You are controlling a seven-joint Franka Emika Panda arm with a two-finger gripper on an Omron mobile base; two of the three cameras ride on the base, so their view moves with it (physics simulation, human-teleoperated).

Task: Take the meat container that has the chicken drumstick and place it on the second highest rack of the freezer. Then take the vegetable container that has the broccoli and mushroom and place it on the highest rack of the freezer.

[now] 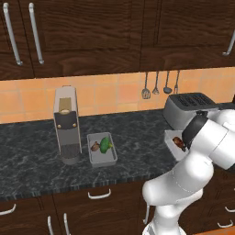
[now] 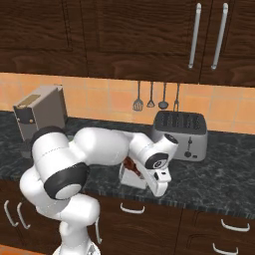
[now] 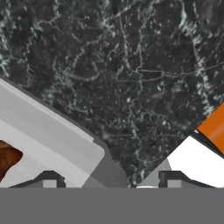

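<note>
The meat container [image 2: 130, 177] is a shallow grey tray on the dark counter in front of the toaster, with the reddish-brown chicken drumstick [image 2: 130, 166] inside. In the left base view my arm covers most of this container [image 1: 170, 137]. My gripper [image 2: 152, 185] points down at its near right corner. In the hand view the gripper [image 3: 111, 180] is open, its tips straddling the tray's rim [image 3: 61, 140], and the drumstick [image 3: 6, 159] shows at the left edge. The vegetable container [image 1: 102, 158] holds the broccoli [image 1: 106, 144] and the mushroom [image 1: 95, 147]. The freezer is out of view.
A coffee machine [image 1: 66, 128] stands just left of the vegetable container. The toaster [image 2: 179, 132] sits close behind the meat container. Utensils [image 1: 156, 85] hang on the orange tiled wall. Dark cabinets hang above, and drawers run below the counter edge.
</note>
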